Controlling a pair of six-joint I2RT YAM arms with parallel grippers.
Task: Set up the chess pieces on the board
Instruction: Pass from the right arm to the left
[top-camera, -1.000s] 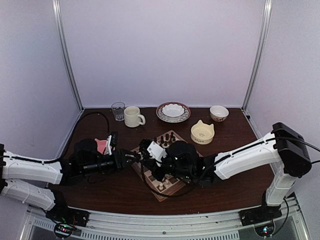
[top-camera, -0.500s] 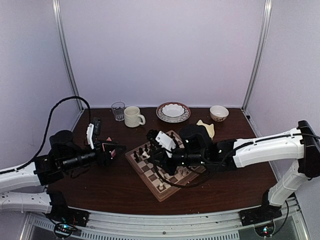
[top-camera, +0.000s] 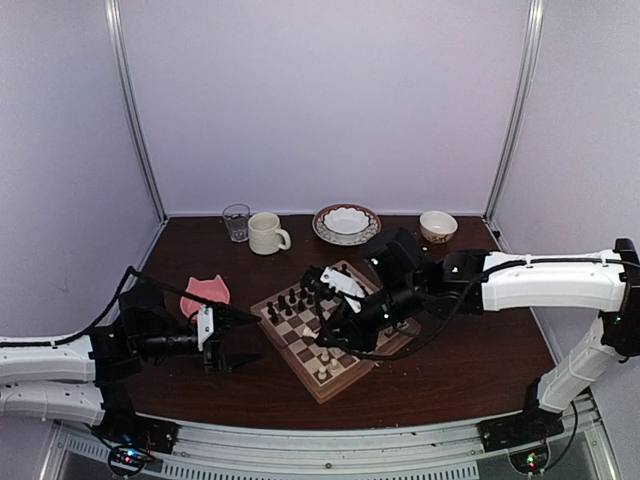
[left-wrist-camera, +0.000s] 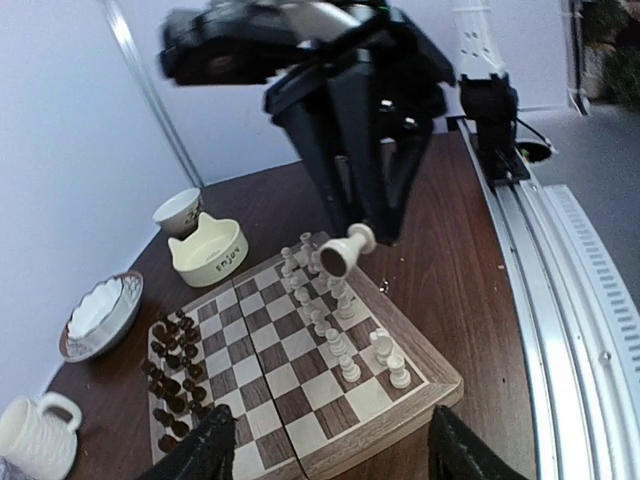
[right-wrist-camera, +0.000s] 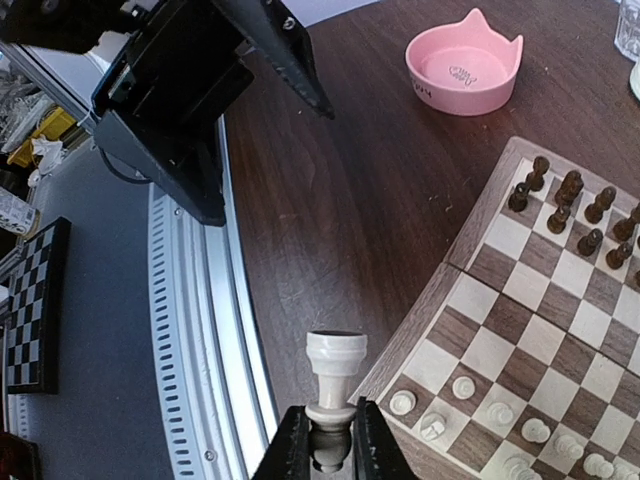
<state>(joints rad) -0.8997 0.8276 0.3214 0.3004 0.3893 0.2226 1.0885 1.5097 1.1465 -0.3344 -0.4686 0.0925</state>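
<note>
The chess pieces (left-wrist-camera: 349, 368) are cream and dark brown, the board (left-wrist-camera: 290, 395) light-and-dark brown checks.

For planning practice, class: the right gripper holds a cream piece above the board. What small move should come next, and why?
Probably lower the right gripper toward a free square at the cream end of the board. It is shut on a cream piece, held in the air, and other cream pieces stand there.

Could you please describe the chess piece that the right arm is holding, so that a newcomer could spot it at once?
Find the wooden chessboard in the middle of the dark table; the right gripper hangs above it. Pinched between its fingers is a cream-white piece. Unlike the other cream pieces, which stand on squares, this one is in the air and tipped over.
</note>
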